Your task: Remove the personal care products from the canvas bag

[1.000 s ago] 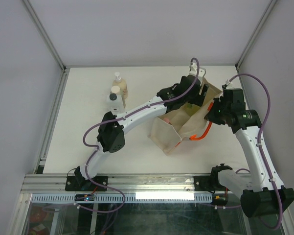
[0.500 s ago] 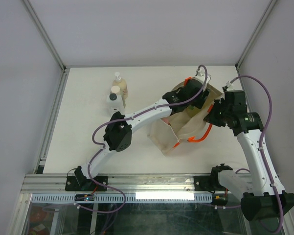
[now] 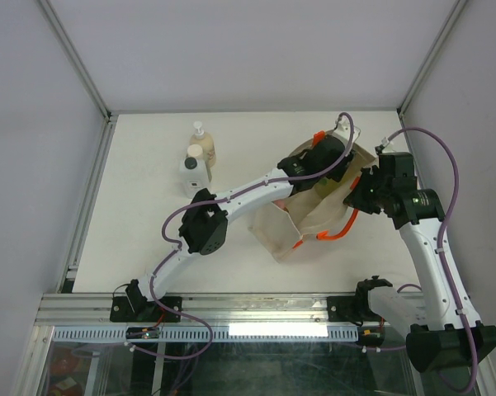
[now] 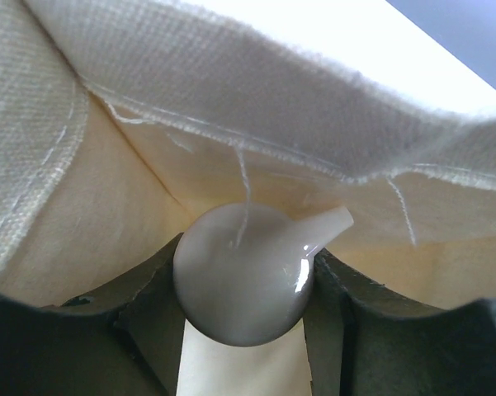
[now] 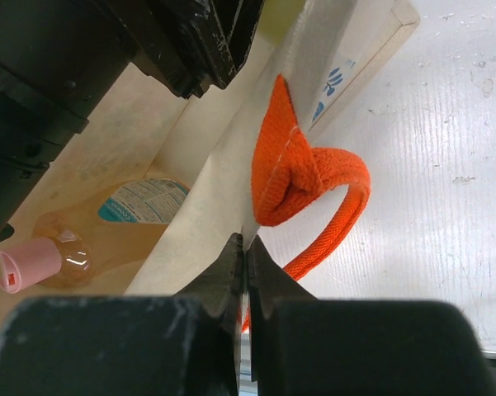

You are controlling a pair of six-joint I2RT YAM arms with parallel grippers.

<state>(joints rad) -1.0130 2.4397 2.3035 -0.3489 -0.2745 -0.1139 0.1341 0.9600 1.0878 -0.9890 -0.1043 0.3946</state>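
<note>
The canvas bag (image 3: 314, 216) lies on the table's right side, mouth facing up. My left gripper (image 3: 328, 157) is inside it, its jaws closed on the two sides of a bottle with a rounded white spouted cap (image 4: 239, 289), canvas (image 4: 231, 82) close ahead. My right gripper (image 5: 246, 247) is shut on the bag's rim (image 5: 206, 206), just below the orange handle (image 5: 314, 181). A pink-orange bottle (image 5: 58, 256) with a pink cap lies inside the bag. Three bottles stand on the table at the back left: one with a white pump (image 3: 202, 142), one with a cream cap (image 3: 195, 154), one with a dark cap (image 3: 190, 172).
Metal frame rails run along the table's left edge (image 3: 91, 198) and near edge (image 3: 231, 309). White walls enclose the back and sides. My right arm (image 3: 429, 247) stands right of the bag.
My left gripper has moved right and deeper into the bag. The bag's far side has shifted and an orange handle now shows at its back. My right gripper has kept its hold.
</note>
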